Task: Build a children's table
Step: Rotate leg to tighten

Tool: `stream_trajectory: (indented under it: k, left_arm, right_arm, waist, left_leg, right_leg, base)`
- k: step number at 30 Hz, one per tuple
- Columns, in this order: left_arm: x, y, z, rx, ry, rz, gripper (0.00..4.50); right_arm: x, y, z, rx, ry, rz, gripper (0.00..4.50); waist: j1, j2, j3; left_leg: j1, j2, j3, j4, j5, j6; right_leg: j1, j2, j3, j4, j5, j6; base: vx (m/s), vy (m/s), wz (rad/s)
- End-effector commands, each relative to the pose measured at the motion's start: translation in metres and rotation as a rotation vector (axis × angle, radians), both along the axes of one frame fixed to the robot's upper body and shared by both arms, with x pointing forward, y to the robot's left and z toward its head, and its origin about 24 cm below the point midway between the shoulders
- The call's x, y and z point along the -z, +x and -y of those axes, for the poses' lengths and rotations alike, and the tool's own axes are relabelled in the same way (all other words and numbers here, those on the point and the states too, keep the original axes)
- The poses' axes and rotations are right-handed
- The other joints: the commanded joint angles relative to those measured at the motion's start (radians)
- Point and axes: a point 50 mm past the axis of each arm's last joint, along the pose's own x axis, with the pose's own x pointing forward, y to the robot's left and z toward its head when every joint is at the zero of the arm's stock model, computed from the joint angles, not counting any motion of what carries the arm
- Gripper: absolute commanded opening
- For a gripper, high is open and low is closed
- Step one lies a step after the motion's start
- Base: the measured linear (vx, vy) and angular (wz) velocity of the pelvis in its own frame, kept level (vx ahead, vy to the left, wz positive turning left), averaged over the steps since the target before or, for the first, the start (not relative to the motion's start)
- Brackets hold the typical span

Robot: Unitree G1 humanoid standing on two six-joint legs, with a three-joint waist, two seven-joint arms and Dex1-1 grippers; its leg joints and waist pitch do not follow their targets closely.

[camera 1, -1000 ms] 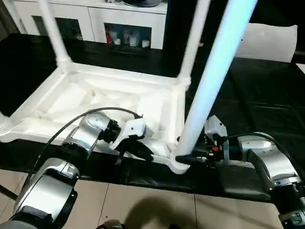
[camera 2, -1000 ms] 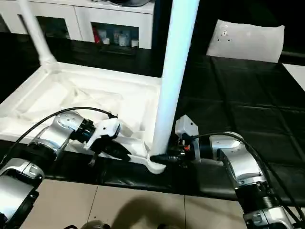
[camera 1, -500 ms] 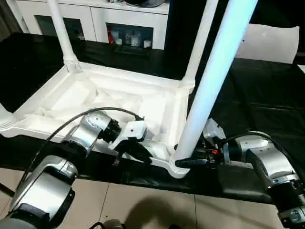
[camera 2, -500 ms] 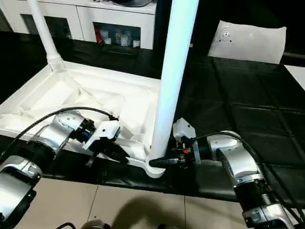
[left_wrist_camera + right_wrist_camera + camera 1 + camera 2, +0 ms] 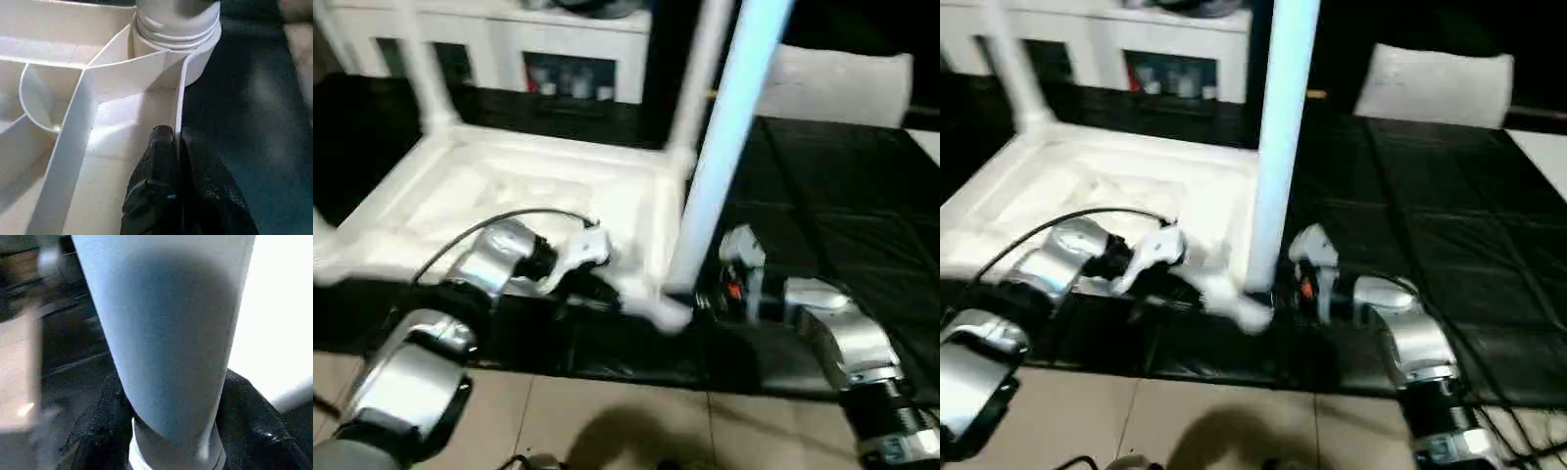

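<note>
The children's table lies upside down: its white ribbed tabletop (image 5: 509,186) rests on the black mat with legs standing up from the corner sockets. The near-right leg (image 5: 724,137) rises from the front right corner socket (image 5: 178,19). My left gripper (image 5: 602,289) is shut on the tabletop's thin front rim just beside that socket, and in the left wrist view the gripper (image 5: 177,134) pinches the rim wall. My right gripper (image 5: 700,294) is at the leg's base, and the black fingers (image 5: 98,426) press both sides of the leg (image 5: 166,333).
Two more legs stand at the back left corner (image 5: 421,78) and the back right corner (image 5: 695,78). White glass-door cabinets (image 5: 548,59) line the back. A flat white sheet (image 5: 847,83) lies at the far right of the black mat (image 5: 842,196). Beige floor (image 5: 607,421) lies below the table's front edge.
The right gripper's fingers have drawn in around the leg's base. The left gripper keeps its hold on the rim. The whole picture has shifted, so the camera has moved.
</note>
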Motion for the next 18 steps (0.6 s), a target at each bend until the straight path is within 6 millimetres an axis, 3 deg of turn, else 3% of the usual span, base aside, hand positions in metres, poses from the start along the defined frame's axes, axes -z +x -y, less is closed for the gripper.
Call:
stream_trajectory:
  k: [1, 3, 5, 11, 12, 17, 18]
  left_arm:
    - [-0.009, 0.008, 0.041, -0.122, -0.144, 0.045, 0.00]
    - [-0.010, 0.012, 0.062, -0.244, -0.194, 0.047, 0.00]
    - [-0.011, 0.014, 0.069, -0.296, -0.204, 0.062, 0.00]
    - [-0.016, 0.017, 0.080, -0.393, -0.227, 0.092, 0.00]
    - [-0.017, 0.017, 0.081, -0.388, -0.233, 0.095, 0.00]
    - [-0.017, 0.015, 0.077, -0.363, -0.228, 0.101, 0.00]
    - [-0.016, 0.013, 0.070, -0.323, -0.227, 0.108, 0.00]
  right_arm:
    - [-0.001, -0.002, -0.043, -0.012, 0.068, -0.029, 1.98]
    - [-0.001, 0.004, -0.064, 0.116, 0.091, -0.050, 1.98]
    - [-0.001, 0.008, -0.072, 0.187, 0.079, -0.055, 1.98]
    - [-0.003, 0.020, -0.082, 0.357, 0.067, -0.039, 1.98]
    - [-0.006, 0.019, -0.085, 0.337, 0.108, -0.034, 2.53]
    - [-0.012, 0.020, -0.084, 0.359, 0.131, -0.003, 3.07]
    - [-0.012, 0.020, -0.075, 0.338, 0.111, 0.028, 3.20]
  waist:
    - [-0.008, -0.005, -0.058]
    - [-0.020, -0.006, -0.060]
    - [-0.025, -0.004, -0.059]
    - [-0.035, -0.005, -0.062]
    - [-0.034, -0.004, -0.063]
    - [-0.033, -0.003, -0.064]
    - [-0.033, -0.003, -0.064]
  left_leg:
    - [0.005, 0.034, -0.015, -0.079, -0.256, 0.008]
    - [0.002, 0.031, -0.015, -0.076, -0.241, 0.013]
    - [0.004, 0.028, -0.015, -0.076, -0.247, 0.014]
    - [0.000, 0.027, -0.012, -0.077, -0.212, 0.044]
    - [-0.002, 0.028, -0.011, -0.078, -0.203, 0.053]
    - [-0.005, 0.031, -0.009, -0.079, -0.165, 0.068]
    - [-0.006, 0.032, -0.009, -0.079, -0.161, 0.069]
  right_leg:
    - [0.048, -0.070, 0.047, -0.096, -0.556, -0.079]
    - [0.049, -0.070, 0.047, -0.095, -0.546, -0.089]
    - [0.044, -0.069, 0.045, -0.099, -0.564, -0.083]
    - [0.046, -0.065, 0.050, -0.095, -0.496, -0.088]
    - [0.049, -0.065, 0.052, -0.091, -0.470, -0.097]
    - [0.053, -0.065, 0.056, -0.079, -0.380, -0.134]
    - [0.055, -0.065, 0.056, -0.077, -0.369, -0.139]
  base:
    - [0.000, 0.000, 0.00]
    - [0.000, 0.000, 0.00]
    - [0.000, 0.000, 0.00]
    - [0.000, 0.000, 0.00]
    - [0.000, 0.000, 0.00]
    - [0.000, 0.000, 0.00]
    - [0.000, 0.000, 0.00]
